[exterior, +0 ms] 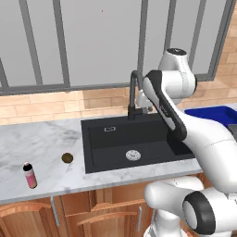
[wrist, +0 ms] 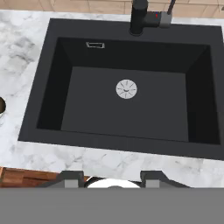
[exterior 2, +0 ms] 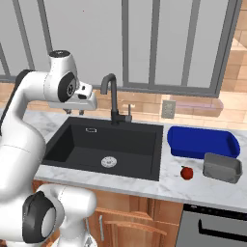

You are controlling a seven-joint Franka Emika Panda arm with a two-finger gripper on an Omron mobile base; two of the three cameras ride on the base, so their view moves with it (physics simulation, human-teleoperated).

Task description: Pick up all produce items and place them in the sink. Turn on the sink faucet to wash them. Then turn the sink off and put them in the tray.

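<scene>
Gripper [wrist: 112,177] is hanging empty, jaws partly apart, over the bare sink [wrist: 26,111]; both produce balls [exterior: 67,158] [exterior 2: 186,172] are waiting on the surface [exterior: 41,143].

White arm [exterior: 203,139], dark joints.

We see the tray [exterior: 214,112] partly behind the arm and cut by the right edge. The olive ball [wrist: 1,106] is clipped at the hand view's left edge. The faucet [wrist: 141,17] loses its spout past the top.
</scene>
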